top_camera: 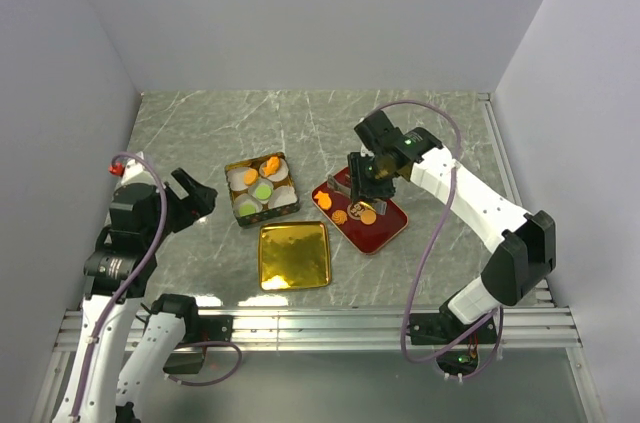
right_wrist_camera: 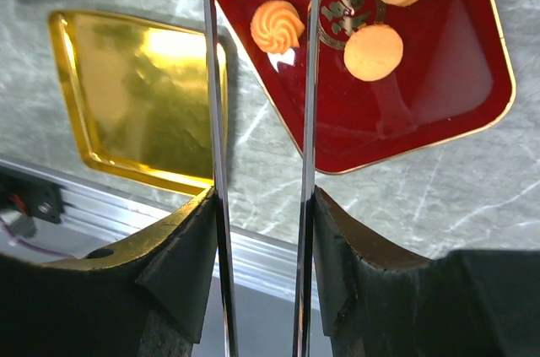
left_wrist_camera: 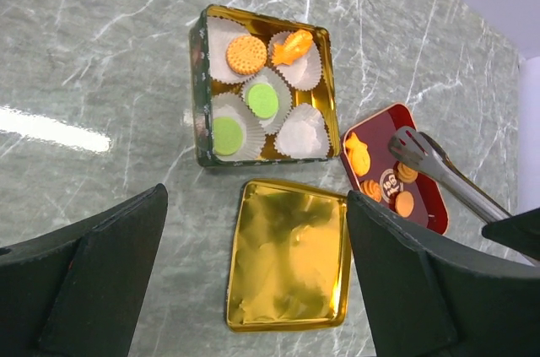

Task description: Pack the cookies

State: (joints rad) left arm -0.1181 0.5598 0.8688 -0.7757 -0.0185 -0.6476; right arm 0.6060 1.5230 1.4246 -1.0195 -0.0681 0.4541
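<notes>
Right fingers [right_wrist_camera: 190, 247] nearest lens, pinching metal tongs [right_wrist_camera: 215, 121] from both sides; tong blades parallel, apart. Beyond blades, upper right of frame: red tray [right_wrist_camera: 439, 78] on marble tabletop [right_wrist_camera: 472, 197], four orange cookies [right_wrist_camera: 278, 26] lying on it around gold emblem. Left fingers [left_wrist_camera: 101, 281] spread wide at bottom corners of frame, above gold lid [left_wrist_camera: 291, 256]. Upper centre of that view: tin [left_wrist_camera: 196, 78] lined with white paper cups [left_wrist_camera: 301, 133] (one cup bare), holding two green, one round orange, one irregular orange cookie.
</notes>
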